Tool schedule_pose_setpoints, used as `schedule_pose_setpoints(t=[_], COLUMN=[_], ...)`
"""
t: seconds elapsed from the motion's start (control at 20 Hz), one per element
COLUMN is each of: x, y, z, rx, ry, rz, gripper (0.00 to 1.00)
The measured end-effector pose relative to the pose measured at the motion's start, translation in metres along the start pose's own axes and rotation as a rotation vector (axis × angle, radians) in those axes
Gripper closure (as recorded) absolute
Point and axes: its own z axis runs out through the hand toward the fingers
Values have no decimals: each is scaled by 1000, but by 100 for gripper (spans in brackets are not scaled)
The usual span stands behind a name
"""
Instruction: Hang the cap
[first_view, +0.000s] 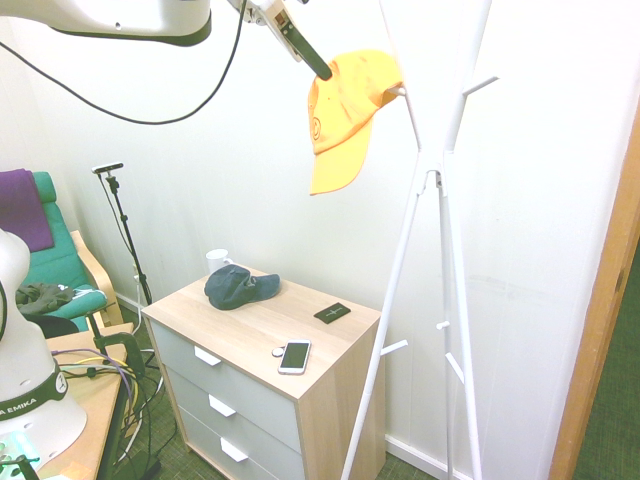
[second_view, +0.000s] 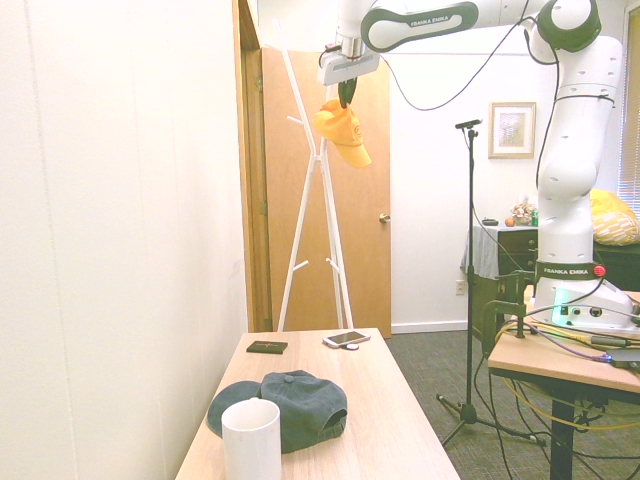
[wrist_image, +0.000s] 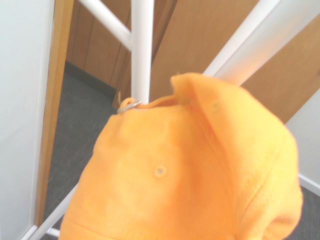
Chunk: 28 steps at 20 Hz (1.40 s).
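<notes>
White coat stand (first_view: 437, 200) is carrying the whole risk: its thin crossed poles are looking easy to nudge, and a push from the arm could be rocking it away. Up beside its top pegs, the cap (first_view: 345, 115) is hanging brim-down from the gripper (first_view: 318, 68), which is clamped shut on the crown. Whether any peg is already inside the cap is unclear, so releasing now could be dropping it toward the dresser (first_view: 330, 355) below.

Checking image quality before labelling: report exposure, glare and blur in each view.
First exterior view: wall behind the orange cap washed out, white coat stand barely separates. Second exterior view: evenly lit, white mug close and soft. Wrist view: cap fills frame, fairly sharp; background blurred.
</notes>
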Motion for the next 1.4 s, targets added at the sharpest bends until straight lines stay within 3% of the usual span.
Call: schedule_pose_setpoints(t=[0.25, 0.3, 1.4], x=[-25, -29, -37], y=[-3, -4, -3], z=[24, 29, 36], rx=[-9, -10, 1], ry=[-42, -49, -72], rz=[-30, -34, -28], gripper=[100, 0, 0])
